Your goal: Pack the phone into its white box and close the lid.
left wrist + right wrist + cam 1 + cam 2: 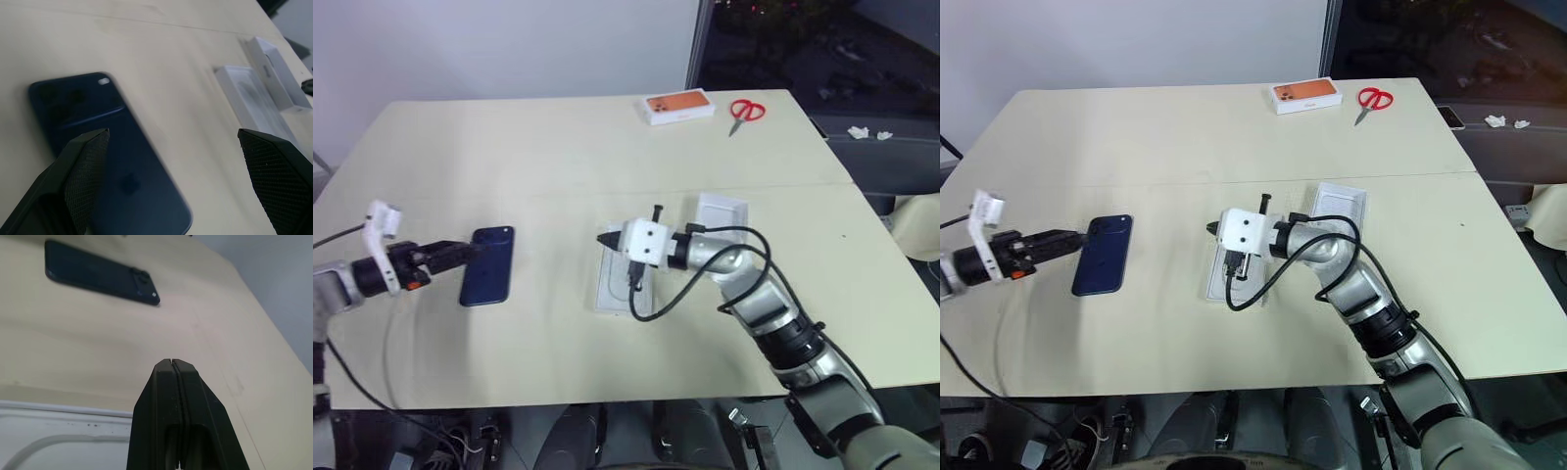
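Each arm ends in a white boxy wrist block ahead of silver and black jointed segments. A black cable loops off the right gripper [606, 238] and back along its forearm. The left gripper [462, 252] has black fingers [85, 166] with a fine knurled texture.

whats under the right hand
Under the shut right hand lies a white tray with a rounded recess, flat on the table. The hand and its cable cover much of it, so whether anything lies inside cannot be seen.
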